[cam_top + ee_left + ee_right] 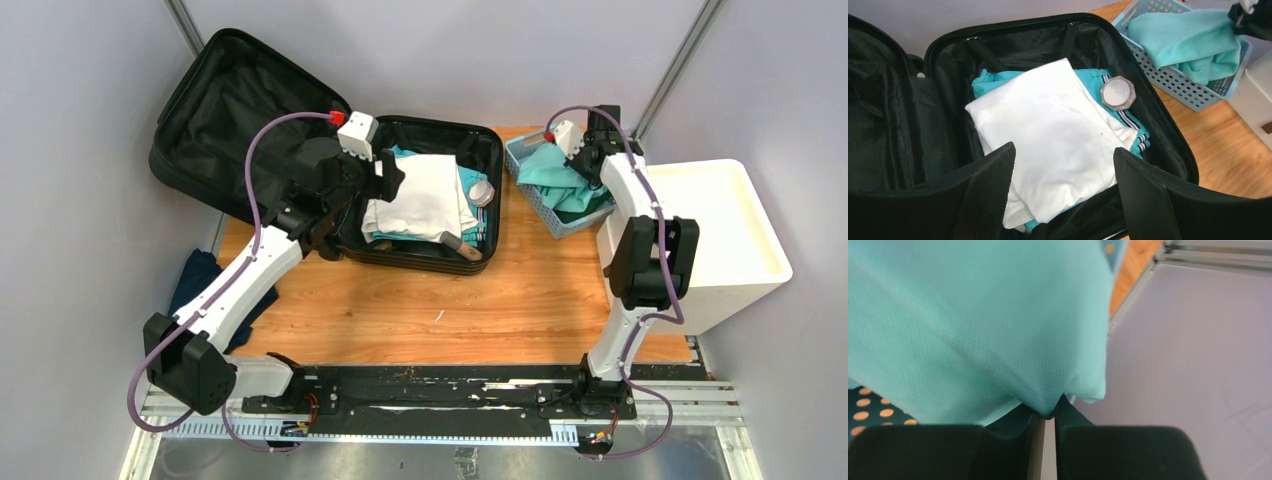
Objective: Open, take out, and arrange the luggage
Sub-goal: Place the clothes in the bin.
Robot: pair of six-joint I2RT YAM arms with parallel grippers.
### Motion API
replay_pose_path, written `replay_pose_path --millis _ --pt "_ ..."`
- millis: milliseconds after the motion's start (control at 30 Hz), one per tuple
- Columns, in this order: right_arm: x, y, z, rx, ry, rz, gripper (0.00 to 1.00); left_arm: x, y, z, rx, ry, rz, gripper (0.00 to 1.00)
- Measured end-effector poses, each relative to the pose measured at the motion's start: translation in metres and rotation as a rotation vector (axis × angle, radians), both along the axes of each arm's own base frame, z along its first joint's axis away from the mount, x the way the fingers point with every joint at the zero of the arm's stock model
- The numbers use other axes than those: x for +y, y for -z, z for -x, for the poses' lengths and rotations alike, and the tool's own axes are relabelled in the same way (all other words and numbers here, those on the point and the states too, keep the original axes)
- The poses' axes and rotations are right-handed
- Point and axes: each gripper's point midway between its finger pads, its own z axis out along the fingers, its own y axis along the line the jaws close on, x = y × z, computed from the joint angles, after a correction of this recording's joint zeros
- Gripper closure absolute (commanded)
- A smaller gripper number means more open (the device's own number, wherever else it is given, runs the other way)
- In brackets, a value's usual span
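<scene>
The black suitcase (pixel 250 120) lies open at the back left, lid (pixel 215 100) flat against the wall. Its base (pixel 1173 145) holds a folded white garment (pixel 415 195) on teal striped clothes (pixel 1135 137) and a small round grey-lidded jar (pixel 481 191); the garment (pixel 1048 130) and the jar (pixel 1118 92) also show in the left wrist view. My left gripper (pixel 385 180) is open and empty high above the white garment's left edge; its fingers (pixel 985 195) frame it. My right gripper (pixel 590 150) is shut on a teal cloth (pixel 973 315) over the light-blue mesh basket (pixel 535 205).
A white drawer unit (pixel 725 240) stands at the right, close beside the right arm. A dark blue cloth (pixel 200 275) lies off the table's left edge. The wooden tabletop (pixel 450 310) stretches in front of the suitcase. Grey walls close in behind.
</scene>
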Motion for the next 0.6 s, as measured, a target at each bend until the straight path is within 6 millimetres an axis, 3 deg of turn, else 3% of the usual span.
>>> replay_pose_path --millis 67,133,233,300,500,600 --pt "0.001 0.015 0.008 0.066 -0.012 0.007 0.56 0.0 0.003 -0.001 0.004 0.004 -0.004 0.21" --pt "0.004 0.033 0.019 0.153 -0.025 -0.006 0.46 -0.002 0.006 -0.004 0.01 0.012 -0.008 0.2" --pt "0.011 0.042 0.031 0.241 -0.033 -0.055 0.4 -0.006 0.012 -0.007 0.021 0.029 -0.017 0.2" --pt "0.02 0.03 0.033 0.26 -0.057 -0.103 0.41 -0.008 0.016 -0.01 0.028 0.042 -0.021 0.19" --pt "0.058 -0.043 0.013 0.121 -0.171 -0.278 0.5 -0.011 0.017 -0.014 0.032 0.07 -0.01 0.16" --pt "0.076 -0.051 0.01 0.109 -0.194 -0.38 0.64 -0.013 0.013 -0.015 0.025 0.081 0.009 0.11"
